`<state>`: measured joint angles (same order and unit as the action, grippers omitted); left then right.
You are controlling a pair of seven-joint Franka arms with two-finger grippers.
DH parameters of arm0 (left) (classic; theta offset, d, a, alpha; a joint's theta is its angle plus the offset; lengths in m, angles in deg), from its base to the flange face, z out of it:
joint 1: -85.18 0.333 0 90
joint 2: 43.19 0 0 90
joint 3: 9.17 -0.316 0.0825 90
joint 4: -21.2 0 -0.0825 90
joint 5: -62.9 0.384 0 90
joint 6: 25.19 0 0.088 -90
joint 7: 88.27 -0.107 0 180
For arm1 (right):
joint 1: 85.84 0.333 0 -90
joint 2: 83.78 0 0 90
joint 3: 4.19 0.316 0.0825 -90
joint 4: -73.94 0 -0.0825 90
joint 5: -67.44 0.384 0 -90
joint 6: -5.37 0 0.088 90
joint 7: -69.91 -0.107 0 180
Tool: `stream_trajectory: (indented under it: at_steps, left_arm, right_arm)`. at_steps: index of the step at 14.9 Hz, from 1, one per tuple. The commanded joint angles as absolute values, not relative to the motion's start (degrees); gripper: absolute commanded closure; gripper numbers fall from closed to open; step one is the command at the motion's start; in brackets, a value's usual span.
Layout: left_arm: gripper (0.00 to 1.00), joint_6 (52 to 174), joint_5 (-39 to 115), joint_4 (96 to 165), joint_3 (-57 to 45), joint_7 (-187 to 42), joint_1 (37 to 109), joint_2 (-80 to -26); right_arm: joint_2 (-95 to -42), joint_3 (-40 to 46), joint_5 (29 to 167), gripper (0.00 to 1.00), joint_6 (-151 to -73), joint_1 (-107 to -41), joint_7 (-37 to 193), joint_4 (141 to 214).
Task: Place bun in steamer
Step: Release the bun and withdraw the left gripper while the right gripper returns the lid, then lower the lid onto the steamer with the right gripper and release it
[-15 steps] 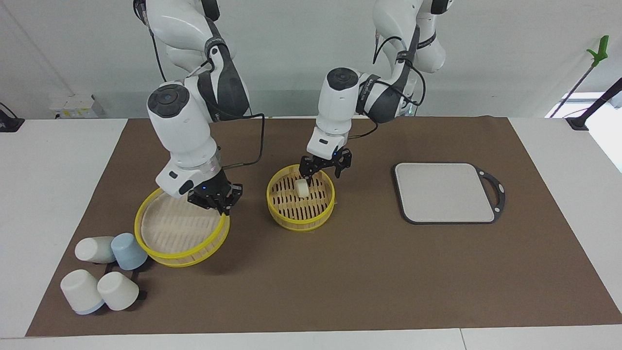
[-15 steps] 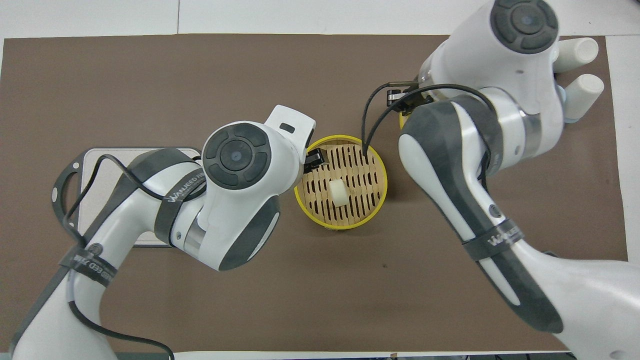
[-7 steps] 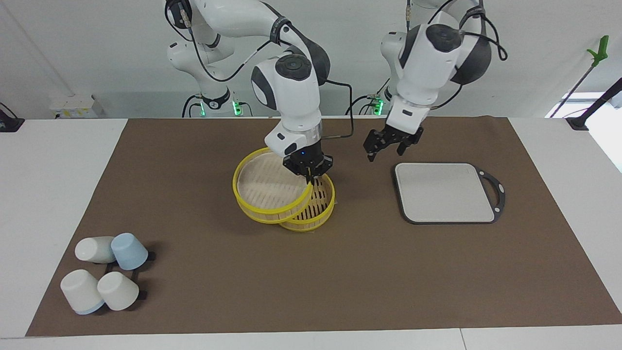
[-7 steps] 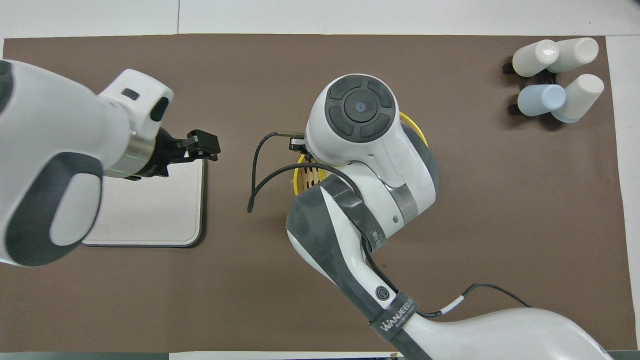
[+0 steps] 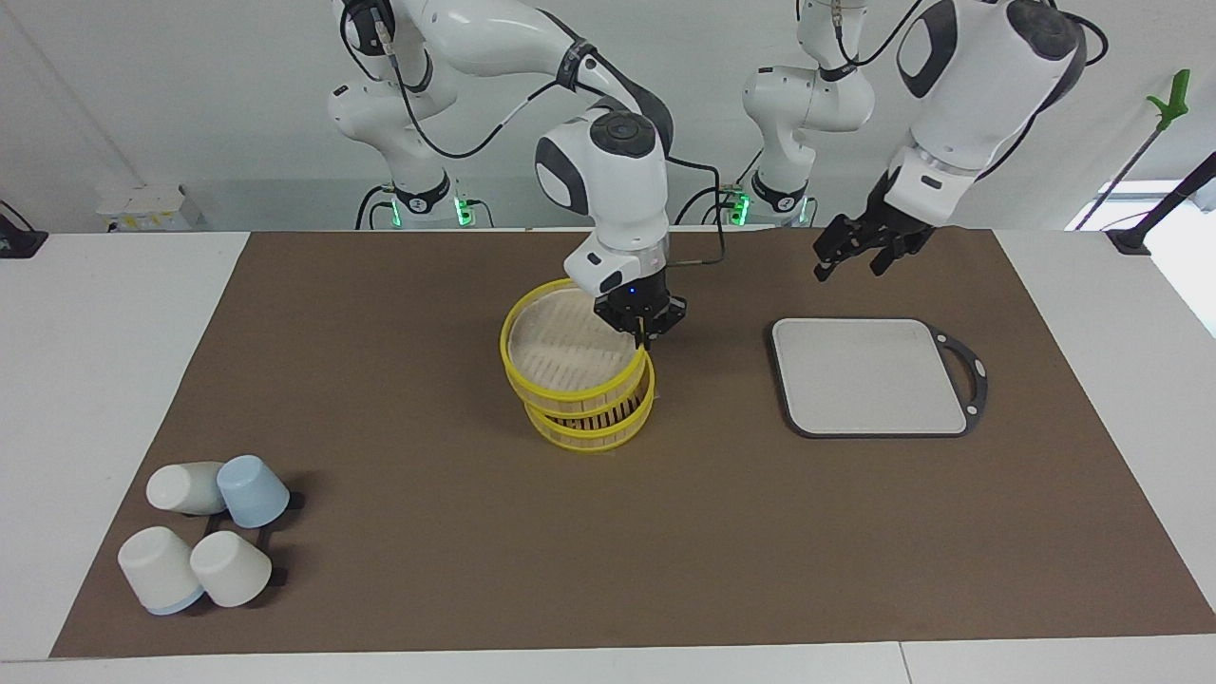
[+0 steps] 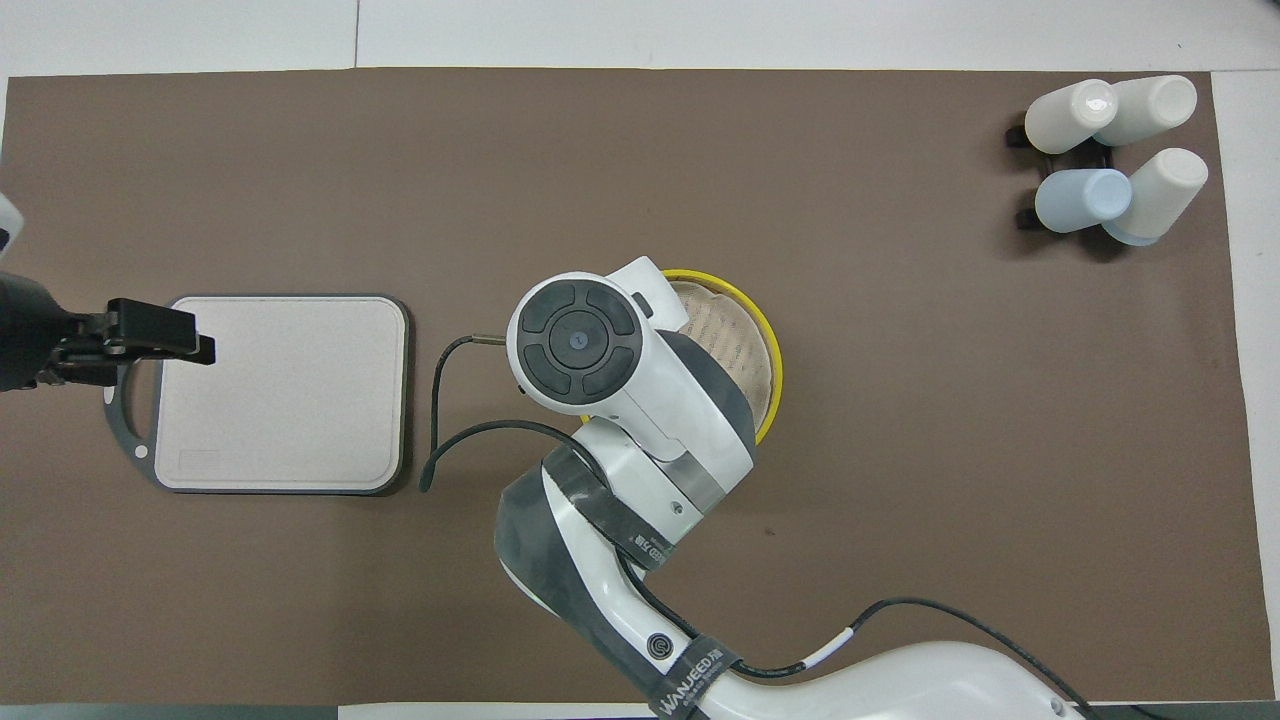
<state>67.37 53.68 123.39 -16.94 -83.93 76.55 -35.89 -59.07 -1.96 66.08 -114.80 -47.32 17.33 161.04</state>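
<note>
The steamer basket (image 5: 591, 432) stands mid-mat. Its yellow-rimmed lid (image 5: 560, 350) is over it, shifted a little toward the right arm's end and slightly tilted. I cannot tell whether the lid rests on the basket. My right gripper (image 5: 644, 334) is shut on the lid's rim at the side toward the left arm's end. In the overhead view the right arm covers most of the lid (image 6: 738, 340). The bun is hidden under the lid. My left gripper (image 5: 848, 264) is open, empty and raised over the grey board; it also shows in the overhead view (image 6: 185, 340).
A flat grey board with a black rim (image 5: 869, 375) lies toward the left arm's end, also seen from overhead (image 6: 285, 395). Several white and blue cups (image 5: 204, 532) lie at the right arm's end, farther from the robots (image 6: 1110, 160).
My right gripper has carried the lid from beside the cups to over the basket, covering the bun. My left gripper has left the basket, risen and drawn back over the grey board.
</note>
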Motion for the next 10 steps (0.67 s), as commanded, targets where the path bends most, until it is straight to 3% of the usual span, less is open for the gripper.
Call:
stream_trajectory:
  at_steps: [1, 10]
  left_arm:
    - [0.00, 64.47, 53.57, 122.98, -16.28, -90.10, 80.60, -34.66]
    - [0.00, 64.29, 63.31, 120.96, -15.85, -92.67, 80.71, -35.01]
  right_arm:
    - [-60.22, -2.17, 65.16, 1.00, -117.14, -47.96, 17.27, 164.02]
    - [-60.05, -2.17, 64.98, 1.00, -121.37, -48.39, 17.88, 166.40]
